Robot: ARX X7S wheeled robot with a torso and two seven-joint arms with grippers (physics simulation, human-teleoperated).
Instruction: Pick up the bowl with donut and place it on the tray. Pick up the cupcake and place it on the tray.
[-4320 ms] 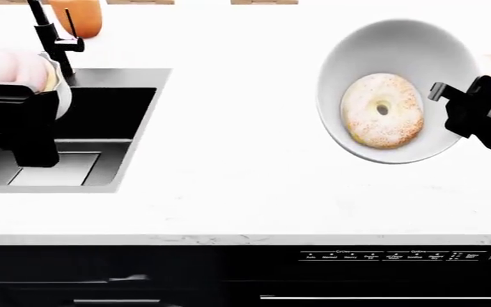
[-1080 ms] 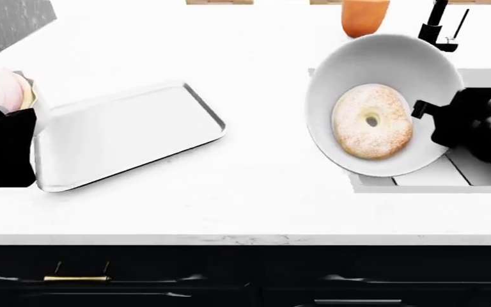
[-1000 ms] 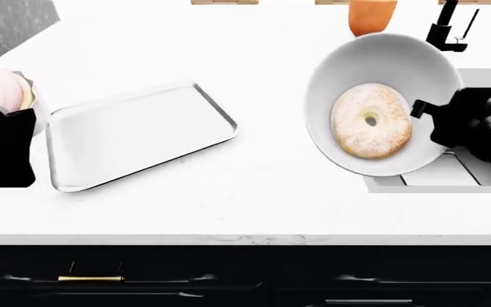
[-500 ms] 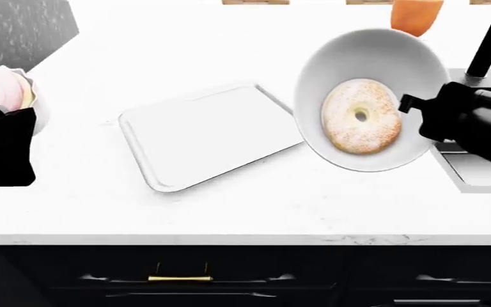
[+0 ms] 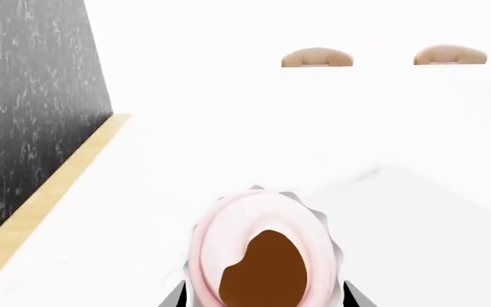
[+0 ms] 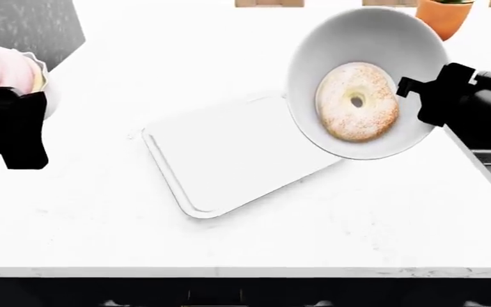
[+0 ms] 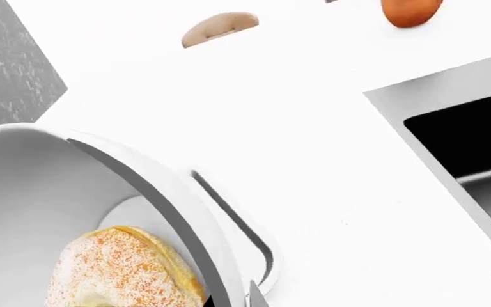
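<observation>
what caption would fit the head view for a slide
Right gripper holds the tilted white bowl with donut over the tray; left gripper holds the pink cupcake.

The head camera is looking steeply down over the counter (image 6: 100,224), while both wrist cameras are facing across it toward its far edge, sharing the tray (image 6: 228,166).

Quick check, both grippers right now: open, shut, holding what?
Left gripper: shut on the cupcake, held above the counter.
Right gripper: shut on the bowl rim, donut inside.
</observation>
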